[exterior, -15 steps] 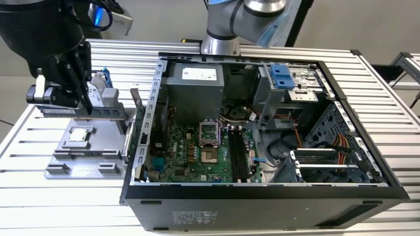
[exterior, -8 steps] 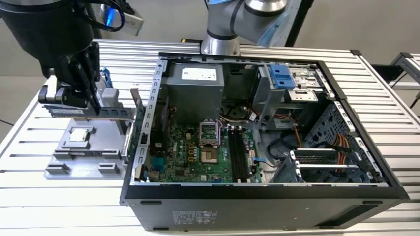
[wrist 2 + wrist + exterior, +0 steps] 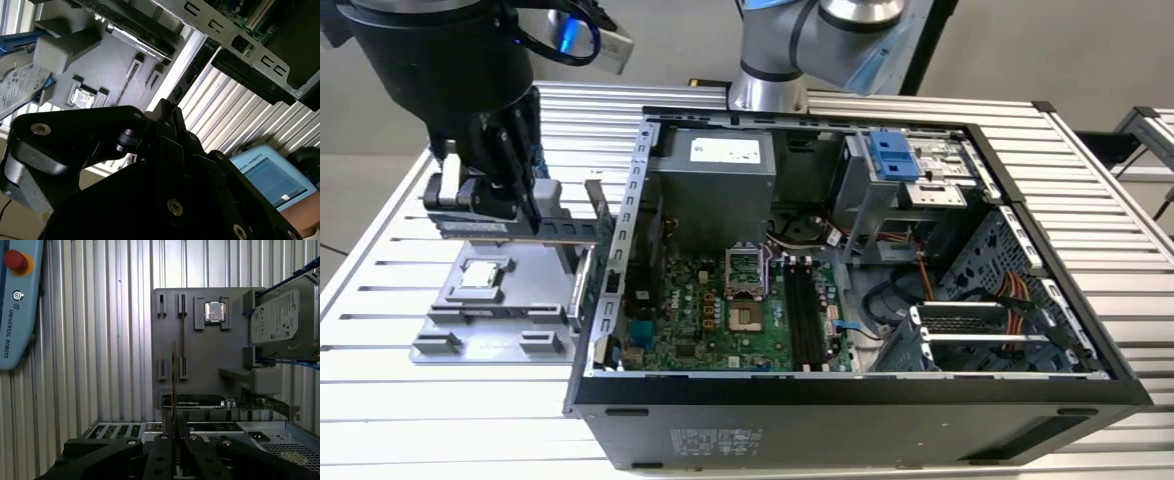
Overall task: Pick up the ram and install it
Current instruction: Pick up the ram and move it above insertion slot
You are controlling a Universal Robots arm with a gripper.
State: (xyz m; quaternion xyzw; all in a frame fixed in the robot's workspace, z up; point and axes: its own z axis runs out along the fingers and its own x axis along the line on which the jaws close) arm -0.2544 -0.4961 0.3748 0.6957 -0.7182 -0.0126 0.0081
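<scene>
- The end effector [image 3: 173, 434] is clamped on the ram [image 3: 173, 380]. In the first wrist view its two black fingers [image 3: 161, 452] press on either side of the thin stick.
- The ram is seen edge-on there, as a narrow line that runs out from between the fingertips and past them.
- In that view the ram is seen across the grey holder [image 3: 200, 360], just beside the holder's long narrow slot [image 3: 182, 335] and parallel to it. It does not touch the holder.
- The holder also carries a square silver CPU chip [image 3: 215, 311] and, at one edge, a hard drive [image 3: 282, 317] in a blue frame.
- In the exterior view the end effector [image 3: 491, 200] hangs over the grey holder [image 3: 494, 320], which sits on the ribbed tabletop [image 3: 454, 420].
- This is to the exterior view's left of the open computer case [image 3: 854, 385], so the ram is outside the case.
- The motherboard [image 3: 707, 310] lies on the case floor, and its long black slots [image 3: 803, 320] are well apart from the end effector.
- A light blue teach pendant [image 3: 15, 305] is held in a person's hand.
</scene>
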